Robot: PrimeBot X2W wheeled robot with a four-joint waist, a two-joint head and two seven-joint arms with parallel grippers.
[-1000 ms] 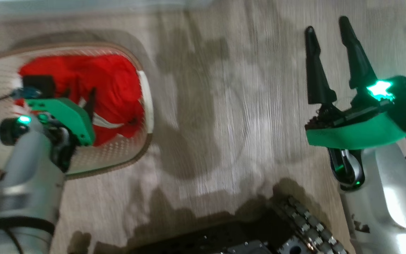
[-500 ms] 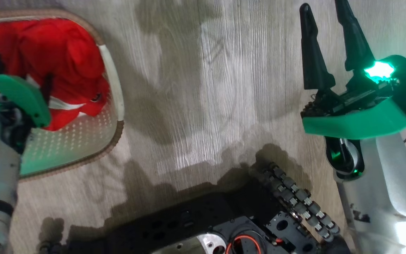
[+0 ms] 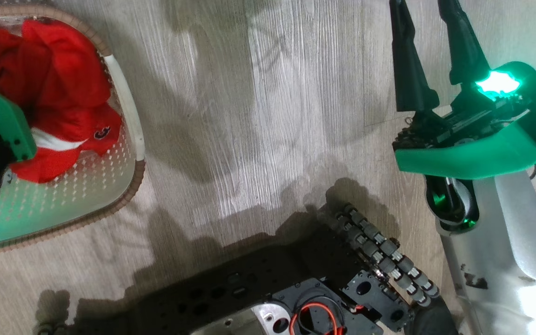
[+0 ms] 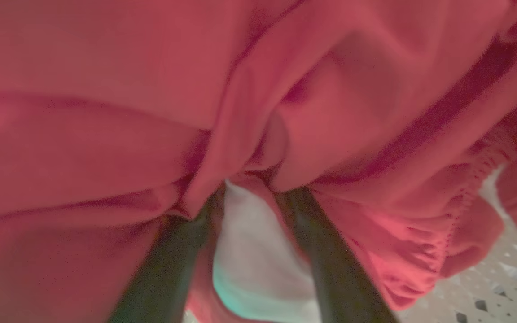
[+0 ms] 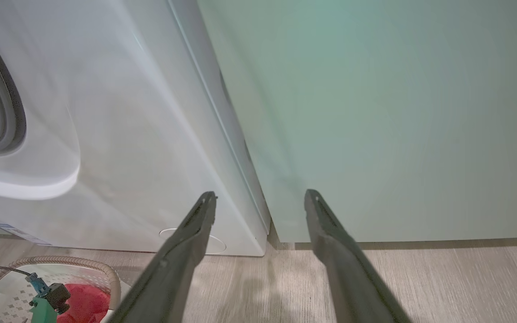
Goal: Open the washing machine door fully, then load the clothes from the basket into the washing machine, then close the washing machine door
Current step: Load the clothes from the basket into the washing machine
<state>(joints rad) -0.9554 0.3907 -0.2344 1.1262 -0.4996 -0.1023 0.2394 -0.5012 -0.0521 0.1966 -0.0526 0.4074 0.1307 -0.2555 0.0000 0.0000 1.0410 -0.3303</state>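
Bright red, matte sweatshirt-like clothes are lying heaped in the cream perforated plastic basket; likely soft, fairly thick and not slippery, best pinched deep on a bunched fold. The left gripper is sitting buried there, grip impossible to tell; the right gripper is hanging spread, empty

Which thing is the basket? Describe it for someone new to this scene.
Start at the white washing machine; on the wood floor before it stands the basket. It is cream, perforated, brown-rimmed, and alone holds red clothes.
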